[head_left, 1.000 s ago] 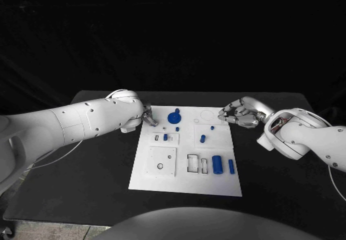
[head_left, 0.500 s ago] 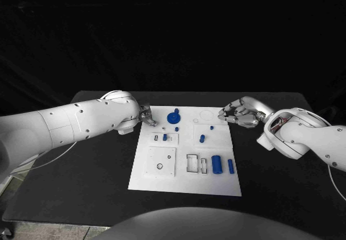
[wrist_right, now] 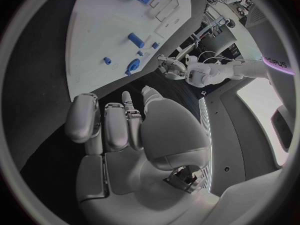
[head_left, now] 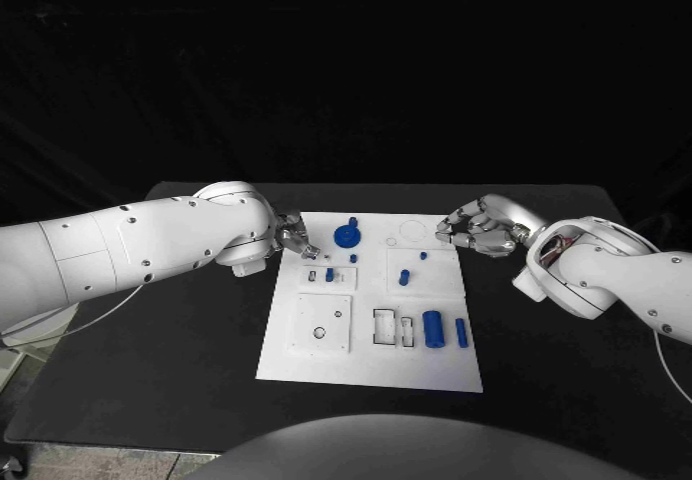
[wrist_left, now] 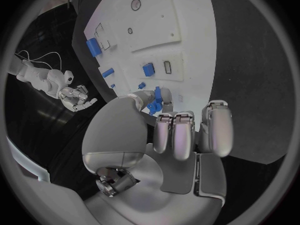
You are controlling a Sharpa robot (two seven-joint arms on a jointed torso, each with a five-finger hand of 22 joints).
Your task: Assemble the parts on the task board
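Both hands are held curled and empty at the white task board (head_left: 317, 352): left hand (head_left: 296, 239), right hand (head_left: 480, 226)

A black table (head_left: 173, 380) stood before me, its far edge meeting a dark curtain-like backdrop (head_left: 346, 90). At the table's near left corner, a strip of pale floor (head_left: 87, 462) showed. The surroundings lay partly in darkness.

Faint lettering, apparently "sharpa", on a white curved panel (wrist_right: 275, 60) just beyond the left arm (wrist_right: 219, 71) in the right wrist view; too small to confirm. Otherwise nothing legible.
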